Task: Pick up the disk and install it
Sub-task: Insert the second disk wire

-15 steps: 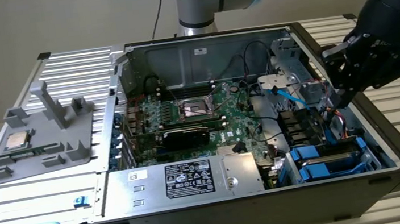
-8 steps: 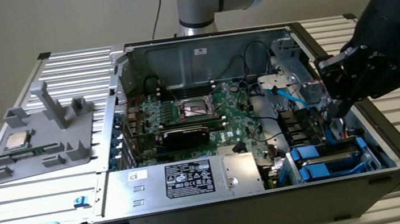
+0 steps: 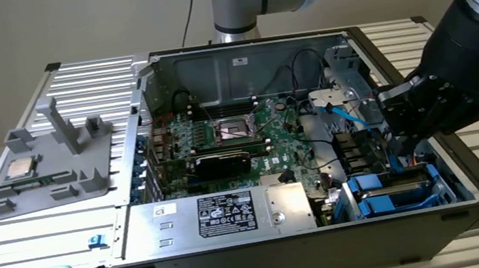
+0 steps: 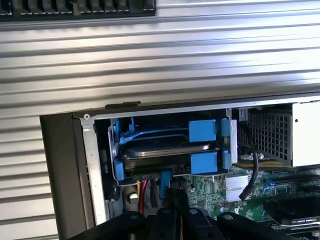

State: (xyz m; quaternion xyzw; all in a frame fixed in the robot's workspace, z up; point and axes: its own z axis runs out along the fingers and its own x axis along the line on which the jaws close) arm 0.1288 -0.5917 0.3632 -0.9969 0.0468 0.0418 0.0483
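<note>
Fingers [image 4: 172, 212] closed above disk [image 4: 167, 150], ribbed metal table [image 3: 87, 81], beige wall [image 3: 53, 26]

ribbed matt metal table [image 3: 95, 76]. dull grey sheet-metal computer case [image 3: 214, 75], green circuit board [image 3: 278, 150] inside. disk [image 4: 165, 150] smooth silver metal, glossy blue plastic frame [image 4: 202, 131]. matt black gripper [image 4: 172, 207]. grey matt plastic stand [image 3: 51, 164].

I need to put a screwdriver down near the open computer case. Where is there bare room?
Bare ribbed table behind the grey fixture, and more at the exterior view's right of the case. Inside is crowded: motherboard, cables, the disk in its blue bay, gripper above.
</note>
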